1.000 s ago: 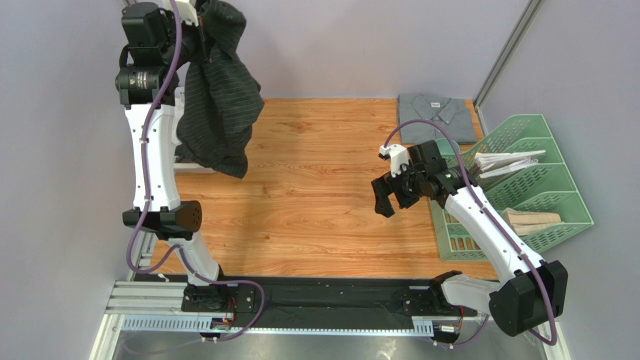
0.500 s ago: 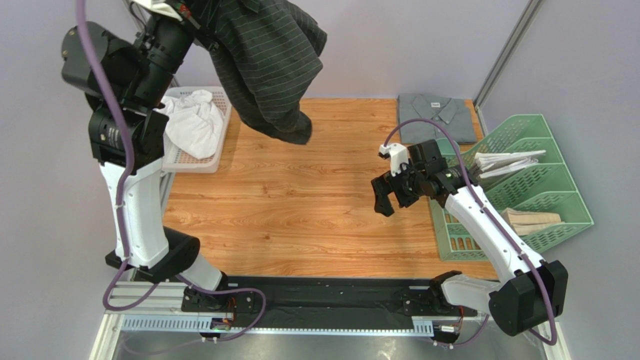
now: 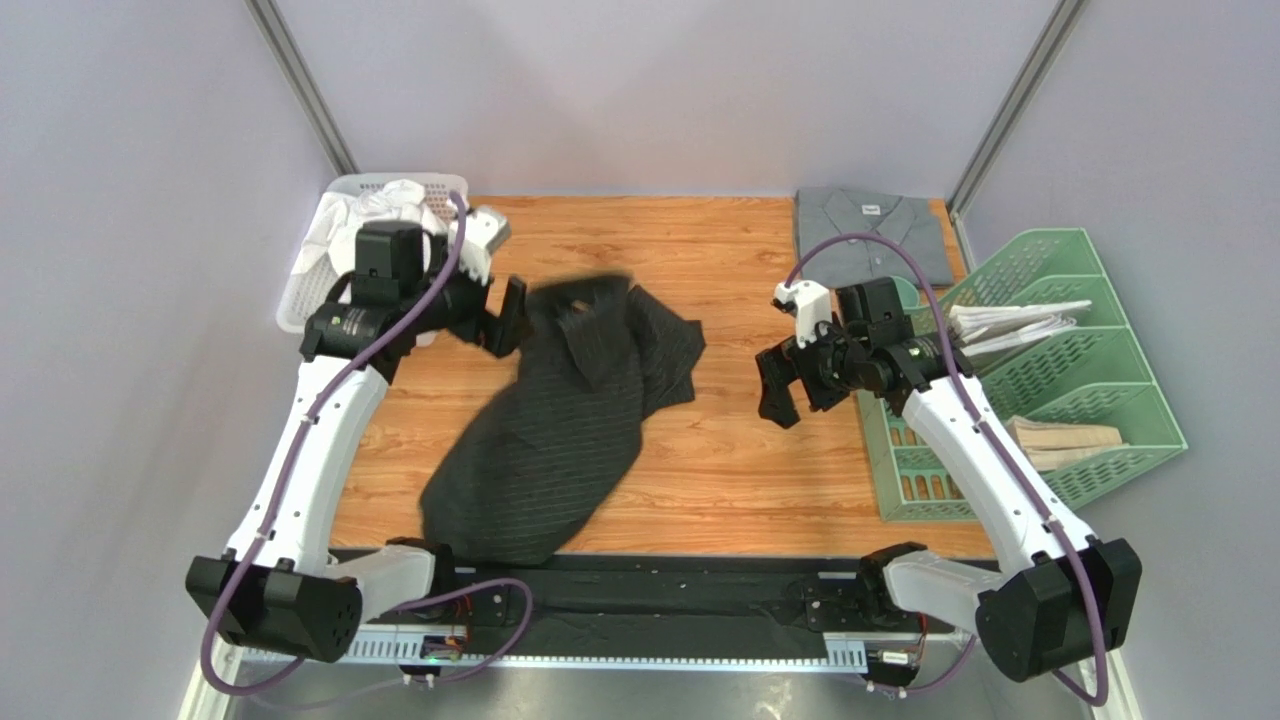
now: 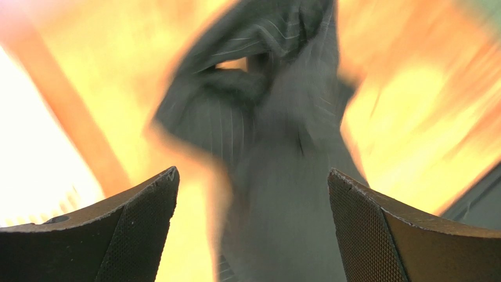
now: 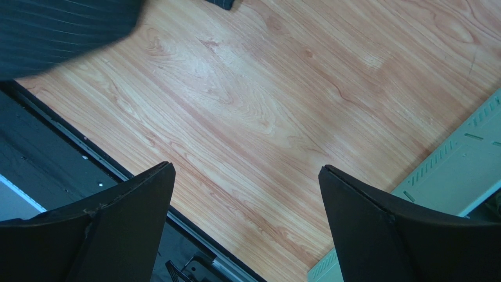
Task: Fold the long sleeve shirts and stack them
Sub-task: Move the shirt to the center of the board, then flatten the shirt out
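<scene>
Sprawling across the wooden table (image 3: 721,450), the black pinstriped shirt (image 3: 556,435) lies unfolded and rumpled. Its collar end points toward the far side and its lower end reaches the near edge, where it touches the black strip (image 3: 661,585) in front of the arm bases. One part of it is bunched to the right of the collar. The grey shirt (image 3: 875,233) lies folded flat in the far right corner of the table, collar away from the arms, well apart from the black one.

The left gripper (image 3: 511,315) sits just beside the black shirt's collar end, and its fingers are spread wide and grasp nothing. The left wrist view is blurred, but it shows the two dark pads (image 4: 141,229) apart with the striped cloth (image 4: 282,176) lying beyond the gap. The right gripper (image 3: 778,398) hangs above bare wood to the right of the black shirt, clear of it. Its fingers are likewise spread and empty. Its wrist camera looks down on wood grain, with a corner of the striped cloth (image 5: 59,29) at upper left.

A white basket (image 3: 308,270) holding white cloth (image 3: 383,203) stands at the far left corner, behind the left arm's wrist. A green rack (image 3: 1082,360) stands along the table's right edge, with papers (image 3: 1007,323) in one compartment and a tan bundle (image 3: 1067,438) in a nearer one. The right arm's forearm crosses above the rack's left side.
</scene>
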Tool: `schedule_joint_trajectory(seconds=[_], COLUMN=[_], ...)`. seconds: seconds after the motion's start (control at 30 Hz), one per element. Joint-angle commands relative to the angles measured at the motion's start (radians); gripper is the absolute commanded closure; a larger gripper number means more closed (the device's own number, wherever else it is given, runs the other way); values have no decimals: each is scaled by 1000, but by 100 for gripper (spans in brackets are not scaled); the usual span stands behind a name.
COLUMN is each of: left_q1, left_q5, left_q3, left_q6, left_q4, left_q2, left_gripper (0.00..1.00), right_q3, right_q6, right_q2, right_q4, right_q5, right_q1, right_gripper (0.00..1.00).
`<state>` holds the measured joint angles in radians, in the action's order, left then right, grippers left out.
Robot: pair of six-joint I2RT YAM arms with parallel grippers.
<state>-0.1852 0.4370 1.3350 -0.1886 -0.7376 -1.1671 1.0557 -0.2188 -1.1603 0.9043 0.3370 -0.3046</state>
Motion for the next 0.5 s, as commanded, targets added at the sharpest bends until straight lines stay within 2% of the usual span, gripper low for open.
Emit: schedule_joint_trajectory(seconds=[0.0,0.1,0.2,0.33,0.47], left_q1=[47,43,43,38,33], left_q5=[132,65,5,-79,-158], left_q3=[-140,-256,-348,-427,-500], left_q6=[-268,-397,-509,-557,-581], left_q4=[-225,-260,-264,-238,-171], left_q2=[101,84,43,-26,-109], left_gripper=[1,1,4,4,4], right_q3=[21,29,38,110,280], right_q6=[-45,-13,10,18,53], right_q2=[-19,-84,-179,-320,-578], right_q4=[-22,-57,-136,-250,-275], right_q5=[107,138,102,42,-15], right_q1=[-1,-27,-85,-155,-172], right_gripper=[0,3,7,8,9])
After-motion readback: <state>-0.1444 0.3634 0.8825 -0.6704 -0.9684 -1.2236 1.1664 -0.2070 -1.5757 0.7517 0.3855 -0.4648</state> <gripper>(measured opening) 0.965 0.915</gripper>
